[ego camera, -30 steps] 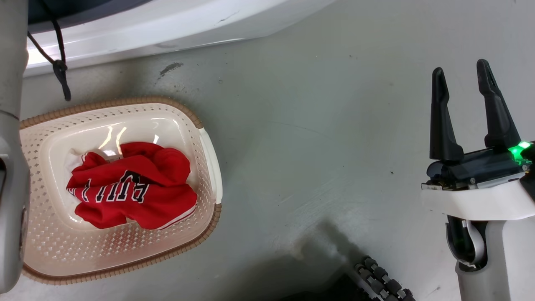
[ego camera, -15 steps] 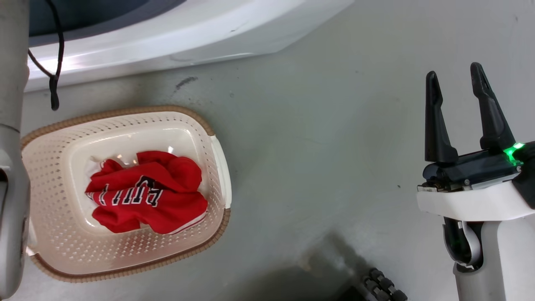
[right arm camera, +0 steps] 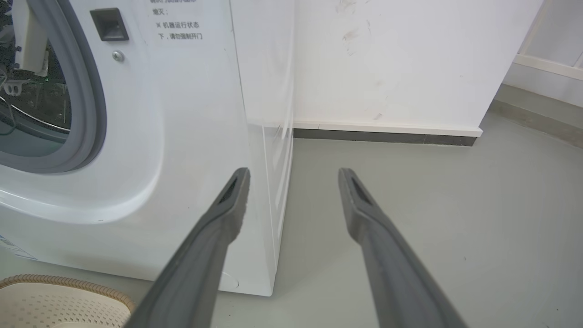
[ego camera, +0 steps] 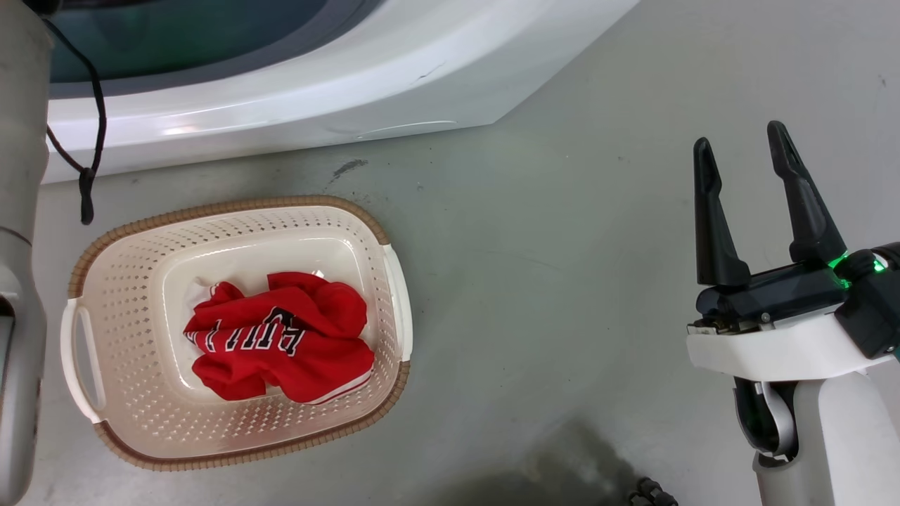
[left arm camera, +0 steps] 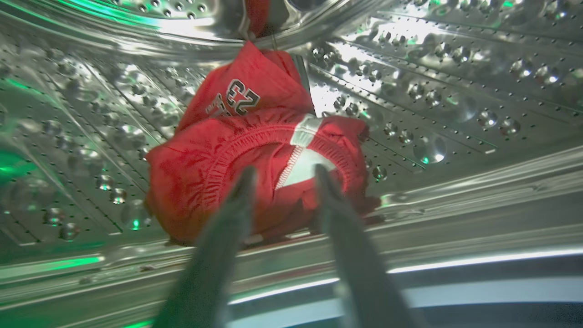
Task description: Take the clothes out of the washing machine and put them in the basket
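Left claw point(left arm camera: 282, 175), fingers parted and holding nothing, faces a numbered red garment point(left arm camera: 255, 150) inside the washing machine point(ego camera: 281, 105); a lettered garment point(ego camera: 281, 341) lies in the basket point(ego camera: 140, 393) before the machine. Roughly half done.

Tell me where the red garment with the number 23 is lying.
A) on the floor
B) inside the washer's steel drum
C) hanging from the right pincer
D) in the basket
B: the left wrist view shows the red garment with 23 lying on the perforated drum, with the open left pincer pointing at it.
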### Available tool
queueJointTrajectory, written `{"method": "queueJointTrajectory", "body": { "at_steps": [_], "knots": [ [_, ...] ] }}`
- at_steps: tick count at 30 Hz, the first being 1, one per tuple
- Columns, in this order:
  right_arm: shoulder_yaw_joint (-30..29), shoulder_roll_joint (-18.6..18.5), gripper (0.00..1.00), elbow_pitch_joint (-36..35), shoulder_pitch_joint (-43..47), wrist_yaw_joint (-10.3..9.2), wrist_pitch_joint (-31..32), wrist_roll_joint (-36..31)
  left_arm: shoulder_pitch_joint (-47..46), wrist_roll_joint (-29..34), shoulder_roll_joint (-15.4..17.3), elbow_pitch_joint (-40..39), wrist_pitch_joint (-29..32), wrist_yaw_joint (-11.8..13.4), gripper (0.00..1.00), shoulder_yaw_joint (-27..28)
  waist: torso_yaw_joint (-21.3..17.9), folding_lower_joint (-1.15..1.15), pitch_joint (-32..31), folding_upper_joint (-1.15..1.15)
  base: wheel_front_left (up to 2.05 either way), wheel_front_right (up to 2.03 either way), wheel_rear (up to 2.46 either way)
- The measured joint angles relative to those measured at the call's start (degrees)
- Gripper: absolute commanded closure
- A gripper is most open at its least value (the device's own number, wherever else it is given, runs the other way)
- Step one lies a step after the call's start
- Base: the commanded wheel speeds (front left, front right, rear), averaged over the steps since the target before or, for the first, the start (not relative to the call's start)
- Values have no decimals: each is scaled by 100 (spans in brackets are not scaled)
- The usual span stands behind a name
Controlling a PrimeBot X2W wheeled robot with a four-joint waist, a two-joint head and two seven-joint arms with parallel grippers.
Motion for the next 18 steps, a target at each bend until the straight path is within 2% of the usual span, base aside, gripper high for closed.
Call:
{"method": "queueJointTrajectory", "body": {
  "at_steps": [7,18],
  "knots": [
    [27,-2,0,-19,19,0,0,74,-368,-187,74,92,393,-19,0,-243,-112,0,166,0,0,0,0],
    [32,-2,0,-60,-19,0,0,281,-1020,-620,242,-32,1344,-23,0,-868,-416,0,648,0,0,0,0]
  ]
}}
